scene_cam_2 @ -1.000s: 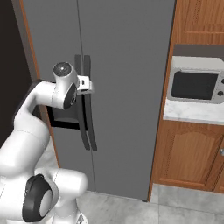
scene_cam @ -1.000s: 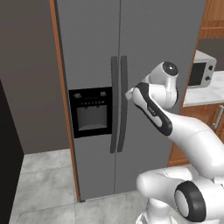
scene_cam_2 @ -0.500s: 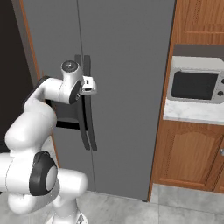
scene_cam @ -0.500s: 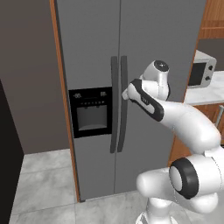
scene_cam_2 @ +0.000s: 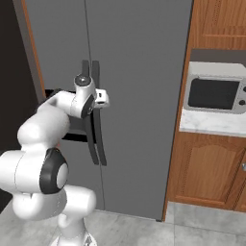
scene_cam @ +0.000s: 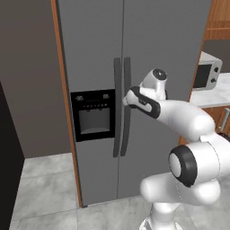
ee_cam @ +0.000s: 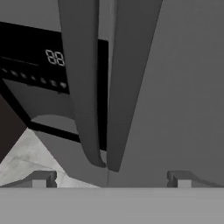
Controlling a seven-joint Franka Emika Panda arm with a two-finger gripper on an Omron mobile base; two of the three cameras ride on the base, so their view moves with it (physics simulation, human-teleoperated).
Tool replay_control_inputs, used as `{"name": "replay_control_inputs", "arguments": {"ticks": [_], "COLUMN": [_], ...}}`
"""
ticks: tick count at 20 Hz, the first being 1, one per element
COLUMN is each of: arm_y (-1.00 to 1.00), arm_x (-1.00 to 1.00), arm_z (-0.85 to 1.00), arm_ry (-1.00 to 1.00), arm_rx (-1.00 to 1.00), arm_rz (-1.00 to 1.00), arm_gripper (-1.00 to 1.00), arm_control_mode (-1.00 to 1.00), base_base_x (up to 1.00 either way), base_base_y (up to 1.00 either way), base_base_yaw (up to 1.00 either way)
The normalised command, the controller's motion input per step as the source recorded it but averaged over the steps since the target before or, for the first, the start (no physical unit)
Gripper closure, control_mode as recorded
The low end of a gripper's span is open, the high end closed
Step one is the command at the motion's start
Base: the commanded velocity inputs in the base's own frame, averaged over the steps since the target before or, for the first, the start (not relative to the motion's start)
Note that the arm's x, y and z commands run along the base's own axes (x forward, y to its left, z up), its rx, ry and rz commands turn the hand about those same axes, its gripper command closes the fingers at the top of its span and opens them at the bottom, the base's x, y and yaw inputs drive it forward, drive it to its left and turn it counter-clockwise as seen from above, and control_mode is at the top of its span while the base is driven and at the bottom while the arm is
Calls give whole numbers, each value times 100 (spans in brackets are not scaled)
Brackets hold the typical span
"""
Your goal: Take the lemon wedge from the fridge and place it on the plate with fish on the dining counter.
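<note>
1. The gripper (ee_cam: 111, 177) has its two dark fingertips (ee_cam: 41, 178) spread wide apart with nothing between them, and it points at the front of the tall grey two-door fridge (scene_cam: 148, 54).
2. Just ahead of the gripper, in the hand view, stand the two long dark curved handles (ee_cam: 127, 78) of the closed doors, side by side; their lower ends fall between the fingertips, though the views do not settle whether the gripper touches them.
3. In the left base view the gripper (scene_cam: 129, 96) sits right at the right-hand handle, about halfway up it.
4. Beyond the handles and to the gripper's left lies the black dispenser panel (scene_cam: 93, 114) set in the left door.
5. Both fridge doors are shut, so the lemon wedge cannot be seen.
6. Well off to the gripper's right, a silver microwave (scene_cam_2: 214, 93) stands on a marble-topped worktop (scene_cam_2: 211, 127) over brown wood cabinet doors (scene_cam_2: 211, 173).
7. Below, a grey tiled floor (scene_cam: 40, 184) runs up to the fridge.
</note>
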Motion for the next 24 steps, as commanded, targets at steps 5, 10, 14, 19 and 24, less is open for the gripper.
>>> {"name": "replay_control_inputs", "arguments": {"ticks": [5, 10, 14, 19, 24], "arm_y": [0, 0, 0, 0, 1], "arm_x": [52, 64, 54, 45, 47], "arm_z": [-17, -13, -14, -22, -23], "arm_ry": [-2, 0, 0, 0, 0], "arm_rx": [0, 0, 0, 0, 0], "arm_rz": [0, 0, 0, 0, 0], "arm_gripper": [-100, -100, -100, -100, -100], "arm_control_mode": [-100, -100, -100, -100, -100], "base_base_x": [0, 0, 0, 0, 0], "base_base_y": [0, 0, 0, 0, 0], "base_base_yaw": [0, 0, 0, 0, 0]}}
